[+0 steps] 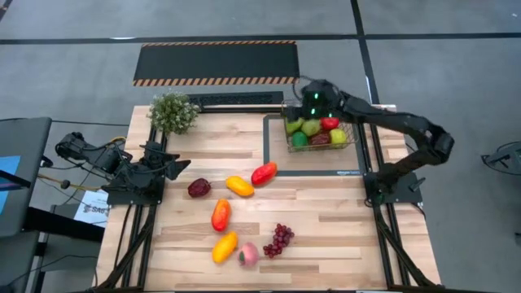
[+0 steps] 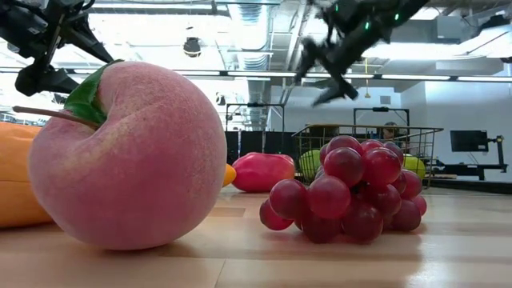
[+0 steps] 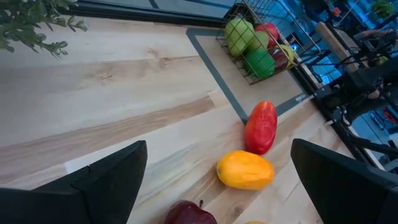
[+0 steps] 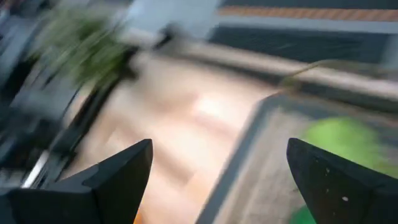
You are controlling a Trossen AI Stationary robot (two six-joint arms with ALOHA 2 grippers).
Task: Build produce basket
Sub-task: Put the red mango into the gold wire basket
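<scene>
The wire basket stands on the grey-framed mat at the table's far right. It holds green pears, a lime, and red and yellow pieces. My right gripper hangs open above the basket's far left corner, with nothing between its fingers. Loose produce lies mid-table: a red mango, a yellow-orange mango, a dark red apple, an orange-red piece, a yellow piece, a peach and grapes. My left gripper waits open at the left edge.
A green potted plant stands at the table's far left corner. A black mat with striped edges lies on the floor beyond the far edge. Bare wood stretches between the plant and the grey-framed mat.
</scene>
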